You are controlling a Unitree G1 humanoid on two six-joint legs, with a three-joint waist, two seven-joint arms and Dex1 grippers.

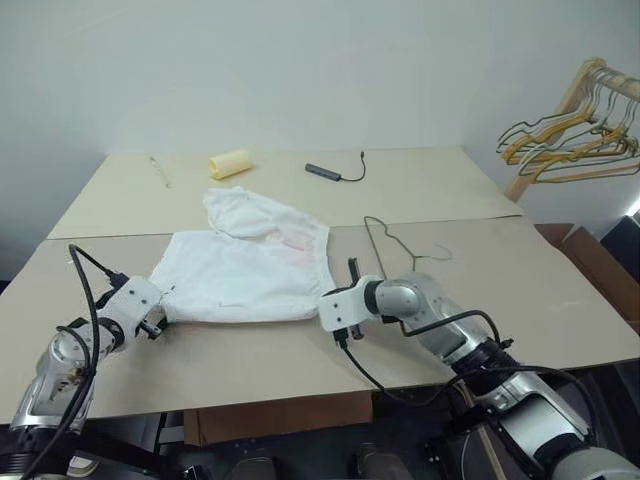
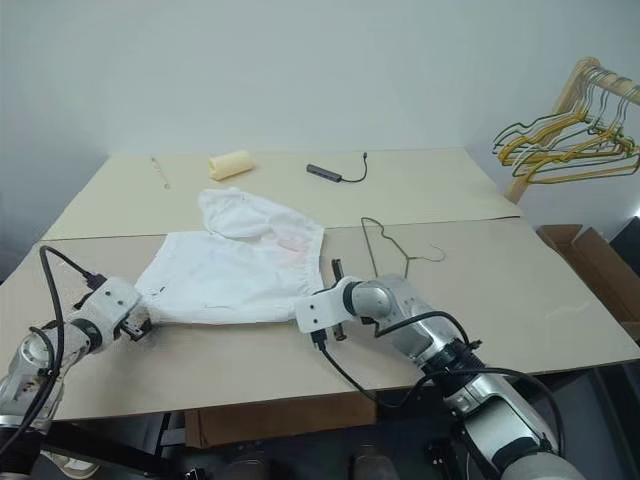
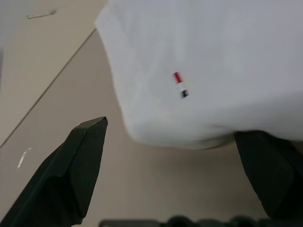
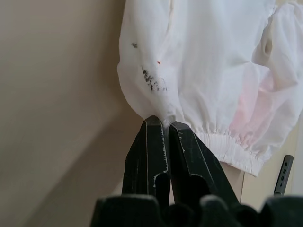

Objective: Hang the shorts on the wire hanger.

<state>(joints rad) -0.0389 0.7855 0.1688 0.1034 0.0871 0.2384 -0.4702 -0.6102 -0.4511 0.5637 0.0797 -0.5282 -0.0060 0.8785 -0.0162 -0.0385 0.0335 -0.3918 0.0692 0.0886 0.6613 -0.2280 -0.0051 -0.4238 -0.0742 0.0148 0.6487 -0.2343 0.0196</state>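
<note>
One thin pinch holds the shorts [image 1: 250,262].
Your right gripper [image 4: 163,124] is clamped on their waistband edge; left gripper [image 3: 175,137] gapes beside them. Lifting may slip it.

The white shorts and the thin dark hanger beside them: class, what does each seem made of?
The white shorts: soft thin woven cloth, likely cotton; they crumple and the waistband gathers. The thin dark hanger: bare wire, probably metal, bent into a hooked outline.

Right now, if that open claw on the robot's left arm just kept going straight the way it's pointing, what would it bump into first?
Most likely the shorts. The left gripper stands open with the white fabric's rounded edge right ahead between its fingers. How much gap remains is hard to judge.
</note>
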